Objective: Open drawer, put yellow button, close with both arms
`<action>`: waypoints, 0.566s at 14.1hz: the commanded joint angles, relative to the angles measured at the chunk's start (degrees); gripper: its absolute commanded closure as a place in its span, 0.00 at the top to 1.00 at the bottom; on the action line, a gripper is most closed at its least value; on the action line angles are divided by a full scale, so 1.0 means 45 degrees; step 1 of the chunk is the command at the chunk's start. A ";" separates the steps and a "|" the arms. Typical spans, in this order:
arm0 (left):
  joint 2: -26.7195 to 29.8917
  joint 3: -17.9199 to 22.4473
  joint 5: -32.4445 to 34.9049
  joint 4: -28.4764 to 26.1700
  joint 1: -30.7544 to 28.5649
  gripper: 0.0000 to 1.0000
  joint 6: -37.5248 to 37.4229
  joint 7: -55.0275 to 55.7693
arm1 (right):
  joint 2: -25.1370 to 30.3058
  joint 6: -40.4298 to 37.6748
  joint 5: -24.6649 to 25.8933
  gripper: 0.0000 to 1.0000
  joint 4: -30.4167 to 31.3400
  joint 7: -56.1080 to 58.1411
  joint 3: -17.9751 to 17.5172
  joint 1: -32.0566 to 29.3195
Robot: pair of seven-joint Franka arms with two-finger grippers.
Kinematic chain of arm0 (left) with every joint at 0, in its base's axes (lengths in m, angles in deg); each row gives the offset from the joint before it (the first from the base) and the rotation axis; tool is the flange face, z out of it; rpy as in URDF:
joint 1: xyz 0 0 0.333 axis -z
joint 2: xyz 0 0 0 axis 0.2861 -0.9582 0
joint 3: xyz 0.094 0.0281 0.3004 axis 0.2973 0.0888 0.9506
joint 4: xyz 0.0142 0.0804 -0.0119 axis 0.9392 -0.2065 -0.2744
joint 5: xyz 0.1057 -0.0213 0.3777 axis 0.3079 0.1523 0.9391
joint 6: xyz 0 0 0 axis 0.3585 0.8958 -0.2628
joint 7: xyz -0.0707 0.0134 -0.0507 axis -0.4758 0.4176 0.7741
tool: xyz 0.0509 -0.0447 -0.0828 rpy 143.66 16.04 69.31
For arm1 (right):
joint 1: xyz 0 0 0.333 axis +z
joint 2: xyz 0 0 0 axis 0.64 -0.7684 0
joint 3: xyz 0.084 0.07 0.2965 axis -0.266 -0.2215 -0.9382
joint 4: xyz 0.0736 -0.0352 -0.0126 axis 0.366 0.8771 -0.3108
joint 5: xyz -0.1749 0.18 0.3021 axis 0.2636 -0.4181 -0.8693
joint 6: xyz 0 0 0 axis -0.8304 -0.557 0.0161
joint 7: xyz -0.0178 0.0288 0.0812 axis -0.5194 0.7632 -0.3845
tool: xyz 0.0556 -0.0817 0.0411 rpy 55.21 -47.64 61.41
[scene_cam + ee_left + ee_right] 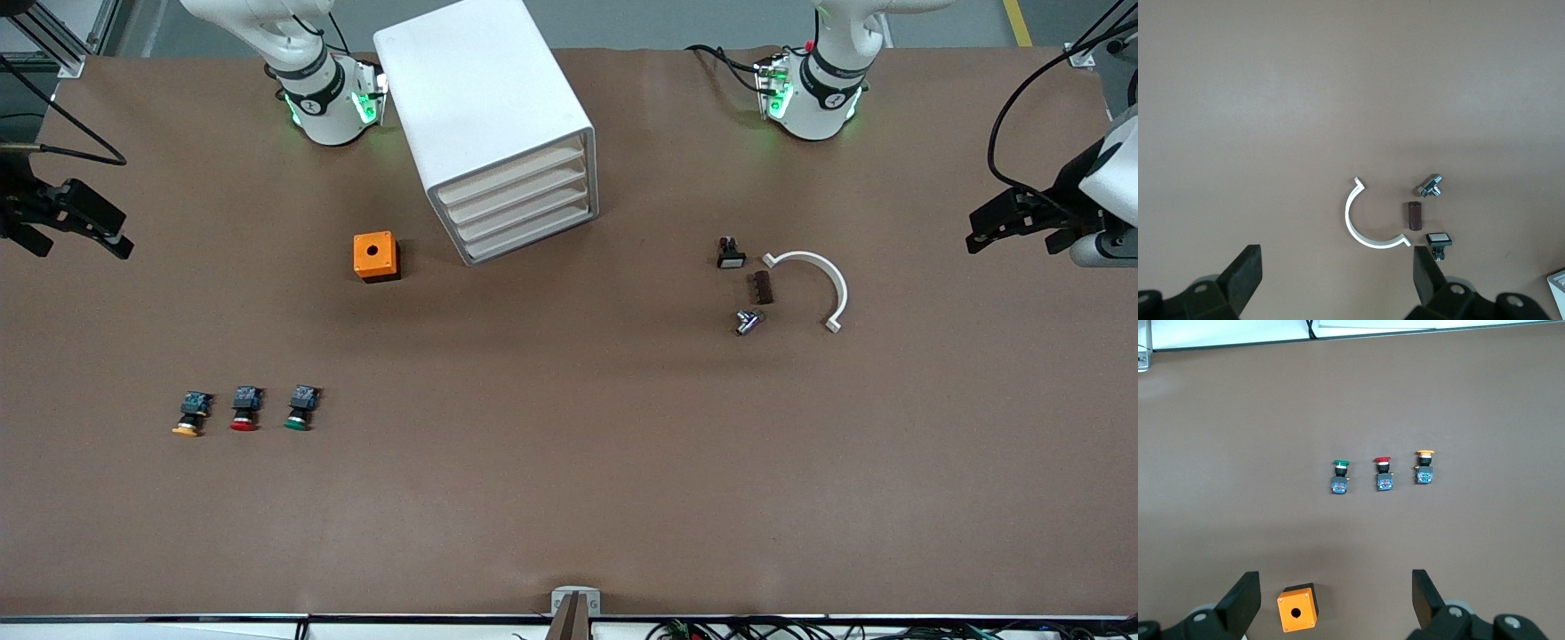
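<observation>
The white cabinet (484, 107) stands between the two arm bases. Its four drawers are shut, and the top drawer (509, 176) shows a cream front. The yellow button (189, 416) lies on the table near the right arm's end, at the outer end of a row beside the red button (244, 409) and the green button (301, 408). It also shows in the right wrist view (1425, 467). My right gripper (80, 242) is open and empty, up over the table's edge at that end (1336, 590). My left gripper (1013, 238) is open and empty over the other end (1336, 267).
An orange box (376, 255) with a round hole sits beside the cabinet, toward the right arm's end. Near the left arm's end lie a white curved clip (813, 284), a brown block (761, 287), a metal fitting (749, 321) and a small black switch (730, 254).
</observation>
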 commanded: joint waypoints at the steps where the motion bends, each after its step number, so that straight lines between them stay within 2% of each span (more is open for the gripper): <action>1: -0.0137 -0.0039 0.0097 0.0312 -0.0002 1.00 -0.0274 0.0135 | -0.0025 -0.0132 0.0016 1.00 -0.0133 -0.0067 -0.0240 -0.0350; 8: -0.0137 -0.0039 0.0117 0.0312 -0.0002 1.00 -0.0390 0.0174 | -0.0025 -0.0132 -0.0081 1.00 -0.0133 -0.0067 -0.0240 -0.0389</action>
